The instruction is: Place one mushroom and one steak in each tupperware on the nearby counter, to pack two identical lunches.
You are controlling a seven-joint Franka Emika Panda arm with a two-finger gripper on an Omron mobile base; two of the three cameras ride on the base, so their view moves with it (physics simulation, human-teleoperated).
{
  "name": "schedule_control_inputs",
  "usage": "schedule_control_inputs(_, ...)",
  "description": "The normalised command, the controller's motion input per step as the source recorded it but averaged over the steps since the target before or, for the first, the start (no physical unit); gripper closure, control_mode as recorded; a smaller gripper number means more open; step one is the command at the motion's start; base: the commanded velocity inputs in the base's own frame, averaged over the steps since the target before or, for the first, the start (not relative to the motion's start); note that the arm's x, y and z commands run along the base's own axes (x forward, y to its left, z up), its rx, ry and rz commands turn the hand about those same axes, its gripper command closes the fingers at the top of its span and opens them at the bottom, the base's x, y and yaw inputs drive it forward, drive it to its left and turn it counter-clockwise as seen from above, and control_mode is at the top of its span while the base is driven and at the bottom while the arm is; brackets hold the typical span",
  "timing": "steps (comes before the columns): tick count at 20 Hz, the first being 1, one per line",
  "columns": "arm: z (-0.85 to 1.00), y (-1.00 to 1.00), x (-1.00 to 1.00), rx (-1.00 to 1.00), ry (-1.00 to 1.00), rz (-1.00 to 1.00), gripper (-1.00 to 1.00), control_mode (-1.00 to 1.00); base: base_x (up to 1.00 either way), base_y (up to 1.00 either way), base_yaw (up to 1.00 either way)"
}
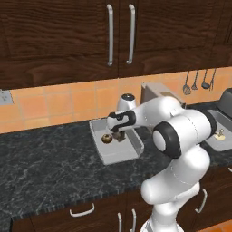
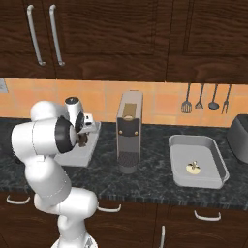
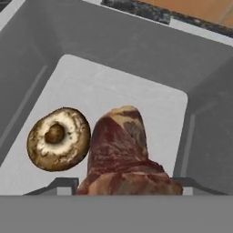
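One red-pink marbled steak (image 3: 124,150) beside tan-capped mushroom (image 3: 58,139) in grey tupperware (image 3: 113,50)

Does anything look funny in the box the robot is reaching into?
Yes. In the tupperware, the mushroom lies upside down, stem up, and the steak stands on end between the jaws instead of lying flat.

Coffee machine (image 2: 129,131) mid-worktop, utensils (image 2: 206,99) on tiled wall, cabinets (image 2: 121,36) above.
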Motion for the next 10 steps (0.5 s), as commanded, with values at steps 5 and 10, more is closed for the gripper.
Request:
schedule_control_inputs(5,0.31,0.0,-0.23,-0.08,-0.02,0.0,-1.0,-1.0,0.0,0.0,0.0)
schedule_control_inputs(10,0.08,-0.08,-0.95,-0.02,-0.01,-0.03,-1.0,-1.0,0.0,0.0,0.0)
